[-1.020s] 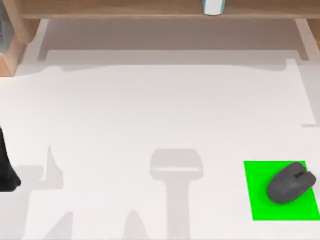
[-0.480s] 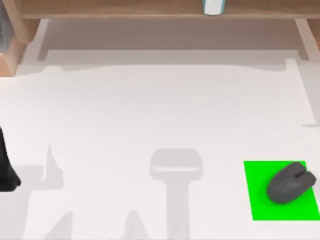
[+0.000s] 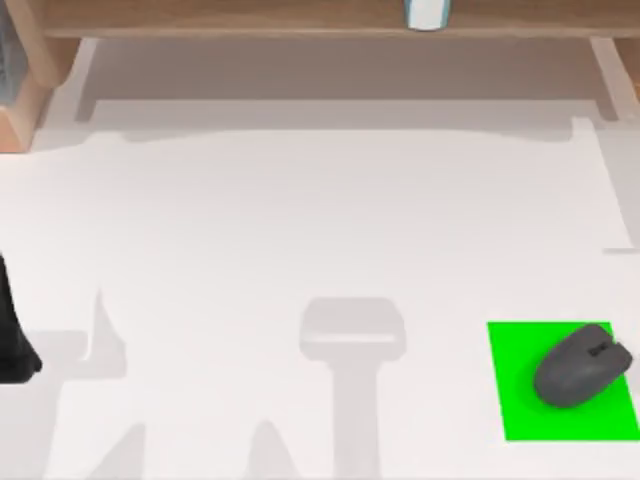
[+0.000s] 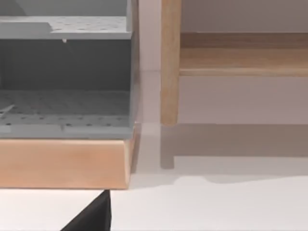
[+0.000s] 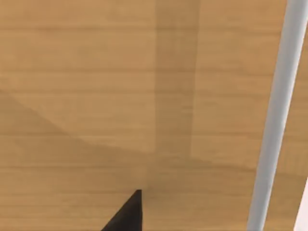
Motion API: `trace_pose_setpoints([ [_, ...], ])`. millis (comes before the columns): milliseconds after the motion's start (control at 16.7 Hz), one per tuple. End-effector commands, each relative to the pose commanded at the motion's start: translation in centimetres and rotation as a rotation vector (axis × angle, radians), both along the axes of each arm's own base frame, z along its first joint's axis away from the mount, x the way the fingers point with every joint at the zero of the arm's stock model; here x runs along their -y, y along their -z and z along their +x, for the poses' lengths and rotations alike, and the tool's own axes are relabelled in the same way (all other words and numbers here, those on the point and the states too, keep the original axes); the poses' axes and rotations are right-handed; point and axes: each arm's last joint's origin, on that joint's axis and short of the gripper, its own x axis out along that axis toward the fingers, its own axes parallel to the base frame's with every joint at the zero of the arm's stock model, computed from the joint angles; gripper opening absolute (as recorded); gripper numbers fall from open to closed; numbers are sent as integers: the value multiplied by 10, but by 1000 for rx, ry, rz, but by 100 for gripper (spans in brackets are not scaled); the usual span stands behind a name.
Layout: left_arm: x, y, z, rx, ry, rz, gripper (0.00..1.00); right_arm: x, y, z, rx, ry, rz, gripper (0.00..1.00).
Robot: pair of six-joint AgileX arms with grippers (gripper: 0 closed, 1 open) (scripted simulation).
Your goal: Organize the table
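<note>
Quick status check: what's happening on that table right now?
Left arm parked at table's left edge. Grey mouse on green mat. Nothing obstructing.

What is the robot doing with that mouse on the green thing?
Nothing is being handled at this moment. The dark grey computer mouse sits on the green mat near the right side of the white table, and no gripper is touching it. The left arm is parked at the table's left edge. A wooden shelf runs along the back.

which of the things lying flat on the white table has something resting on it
The green rectangle at the table's right front: the dark grey mouse sits on it. The other pale grey patches are just shadows with nothing on them.
</note>
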Motion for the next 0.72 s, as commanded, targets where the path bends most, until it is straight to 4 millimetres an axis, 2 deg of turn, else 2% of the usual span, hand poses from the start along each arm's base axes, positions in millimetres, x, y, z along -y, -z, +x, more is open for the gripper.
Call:
trace_pose_setpoints([
  [480,0,0,0,0,0,0,100,0,0,0,0,0,0,2],
  [720,0,0,0,0,0,0,100,0,0,0,0,0,0,0],
])
